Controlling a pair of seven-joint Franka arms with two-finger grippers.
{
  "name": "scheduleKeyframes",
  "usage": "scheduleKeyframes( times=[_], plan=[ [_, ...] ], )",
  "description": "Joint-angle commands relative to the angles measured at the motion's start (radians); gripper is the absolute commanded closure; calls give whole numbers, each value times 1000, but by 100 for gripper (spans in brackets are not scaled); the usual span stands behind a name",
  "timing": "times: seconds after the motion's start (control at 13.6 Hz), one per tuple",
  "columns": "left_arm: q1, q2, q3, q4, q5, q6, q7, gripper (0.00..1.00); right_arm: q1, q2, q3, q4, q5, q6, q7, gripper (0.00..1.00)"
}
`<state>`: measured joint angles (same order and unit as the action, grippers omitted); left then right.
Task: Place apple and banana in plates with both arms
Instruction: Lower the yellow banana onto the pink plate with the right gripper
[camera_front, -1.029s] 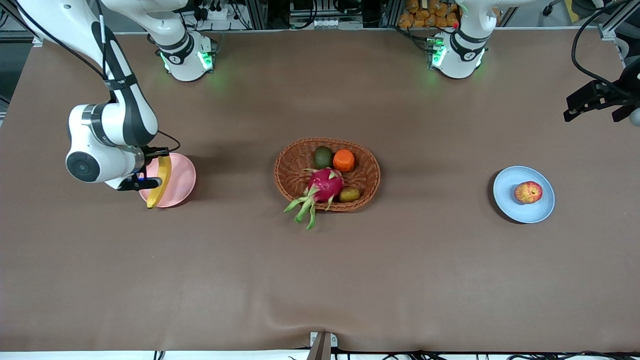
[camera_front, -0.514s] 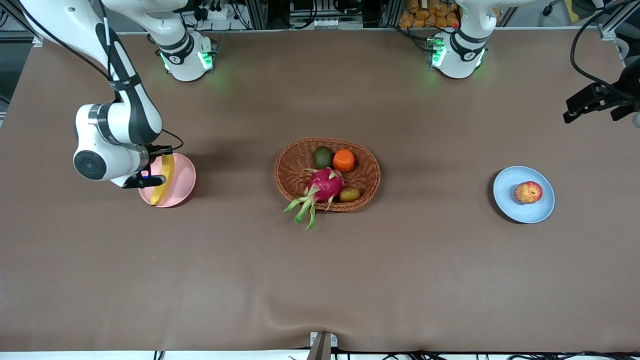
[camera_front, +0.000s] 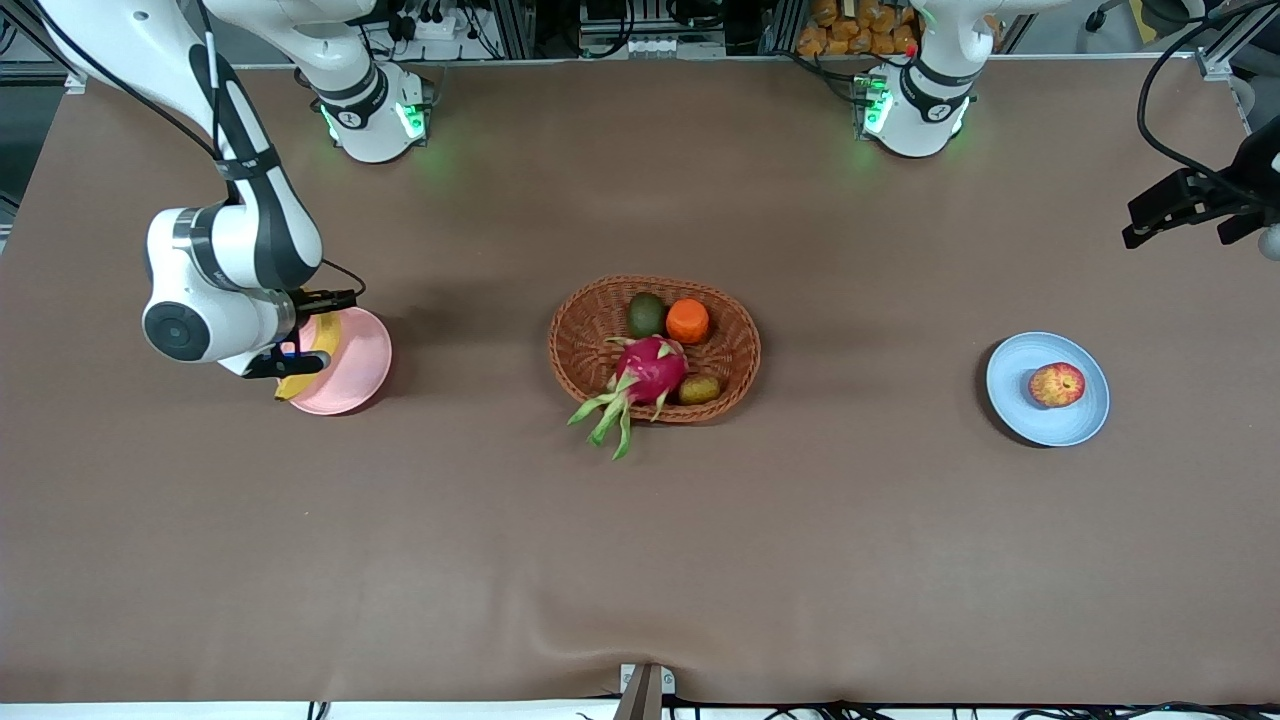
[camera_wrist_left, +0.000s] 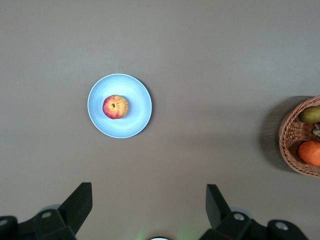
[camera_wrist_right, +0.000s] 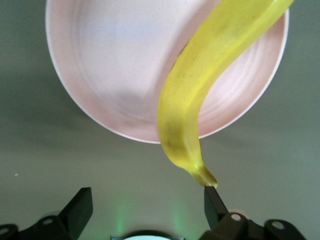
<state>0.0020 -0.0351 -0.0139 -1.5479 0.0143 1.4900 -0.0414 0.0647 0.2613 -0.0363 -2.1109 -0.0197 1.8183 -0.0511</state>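
Observation:
The banana (camera_wrist_right: 200, 95) lies across the pale pink plate (camera_wrist_right: 115, 75), one dark tip sticking out past the rim beside one finger (camera_wrist_right: 212, 200) of my right gripper (camera_wrist_right: 147, 200). That gripper is open, just above the plate's edge at the right arm's end of the table (camera_front: 305, 332), and it hides part of the banana (camera_front: 291, 385) on the pink plate (camera_front: 355, 365). The apple (camera_front: 1057, 384) rests on the light blue plate (camera_front: 1015, 400). My left gripper (camera_front: 1180, 205) is open and empty, raised high over the left arm's end of the table. Its wrist view shows the apple (camera_wrist_left: 115, 106) on the blue plate (camera_wrist_left: 135, 120).
A wicker basket (camera_front: 580, 350) in the table's middle holds a dragon fruit (camera_front: 650, 370), an orange fruit (camera_front: 687, 320), a green fruit (camera_front: 646, 314) and a kiwi (camera_front: 699, 389). Its edge shows in the left wrist view (camera_wrist_left: 292, 150). Brown cloth covers the table.
My right gripper held the banana over the pink plate and opened. The banana now lies on the plate. The left arm has barely moved.

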Motion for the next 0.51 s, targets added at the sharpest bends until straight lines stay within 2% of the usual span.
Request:
scheduleKeyframes(
  times=[0.0, 0.22, 0.44],
  plan=[
    [4, 1, -3, 3, -14, 6, 12, 0, 43, -30, -2, 145, -5, -166, 3, 0],
    [0, 14, -3, 2, -14, 4, 12, 0, 78, -28, -5, 404, -12, -374, 2, 0],
    [4, 23, -3, 5, -20, 4, 14, 0, 75, -31, -4, 596, -9, -474, -12, 0]
  ],
)
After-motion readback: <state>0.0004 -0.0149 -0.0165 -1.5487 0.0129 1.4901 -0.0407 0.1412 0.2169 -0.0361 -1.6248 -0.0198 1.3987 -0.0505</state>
